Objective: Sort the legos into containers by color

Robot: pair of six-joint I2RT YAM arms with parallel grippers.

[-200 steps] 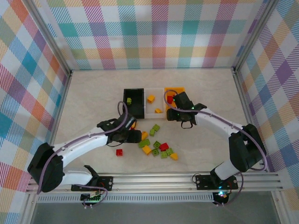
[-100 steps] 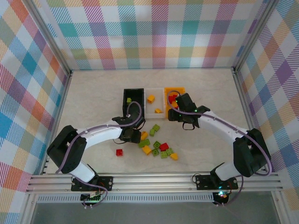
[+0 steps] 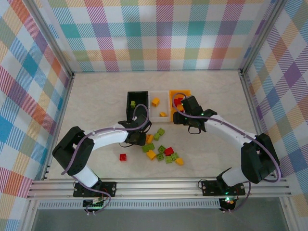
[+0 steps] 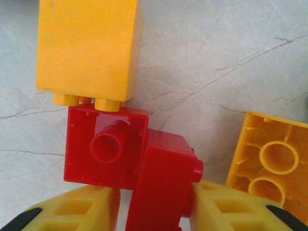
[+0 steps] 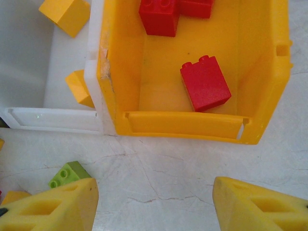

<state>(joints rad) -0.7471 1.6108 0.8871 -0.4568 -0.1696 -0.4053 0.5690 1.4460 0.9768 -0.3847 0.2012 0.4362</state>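
My left gripper (image 4: 154, 211) is closing on a red lego (image 4: 161, 187) standing on edge between its yellow fingers. The right pad presses on the lego's studs and the left pad lies close against its other side. A second red lego (image 4: 103, 147) lies hollow side up just beyond, under the studs of a yellow lego (image 4: 89, 48). From above, the left gripper (image 3: 138, 138) is at the left end of the loose pile (image 3: 163, 151). My right gripper (image 5: 154, 202) is open over bare table in front of the orange container (image 5: 183, 122), which holds red legos (image 5: 205, 83).
The black container (image 3: 129, 106) holds a green lego (image 3: 133, 103). The white container (image 3: 156, 109) holds yellow ones (image 3: 155, 101). A lone red lego (image 3: 123, 157) lies left of the pile. A green lego (image 5: 67, 174) sits by my right gripper's left finger. Plaid walls surround the table.
The left gripper has shifted slightly toward the pile and is closing its fingers around the red lego. The right gripper has stayed open by the orange container.
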